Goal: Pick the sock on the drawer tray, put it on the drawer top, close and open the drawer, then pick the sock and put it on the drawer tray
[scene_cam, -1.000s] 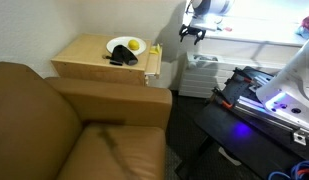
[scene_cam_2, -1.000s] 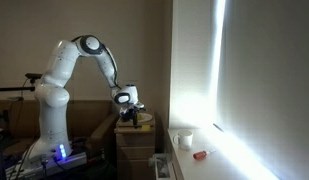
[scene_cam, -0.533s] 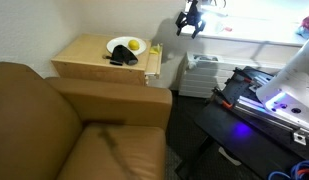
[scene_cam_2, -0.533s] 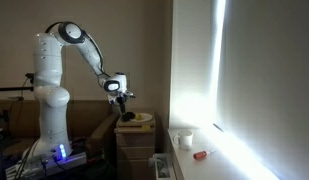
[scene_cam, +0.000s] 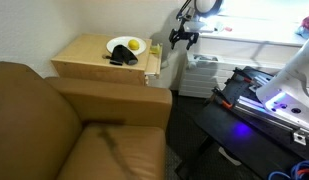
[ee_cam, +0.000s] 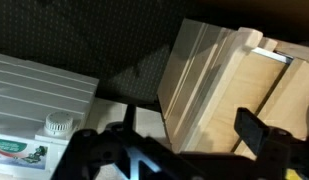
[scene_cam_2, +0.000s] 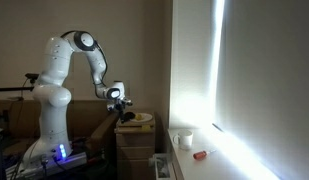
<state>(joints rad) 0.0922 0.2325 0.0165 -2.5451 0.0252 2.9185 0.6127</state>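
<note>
A light wooden drawer unit stands beside the brown sofa; it also shows in an exterior view. On its top lies a white plate with a black sock across its front edge and a yellow object. My gripper hangs in the air to the right of the unit, about level with its top, open and empty. In an exterior view the gripper is just left of the plate. The wrist view shows the gripper open over the unit's wooden side.
A white plastic drawer stack stands right of the unit, below the gripper; its ribbed lid shows in the wrist view. The brown sofa fills the front left. The robot's base with blue light is at the right.
The gripper rose half a second ago and has now come back down, ending slightly lower and closer to the drawer unit's side. The sock and plate have not moved.
</note>
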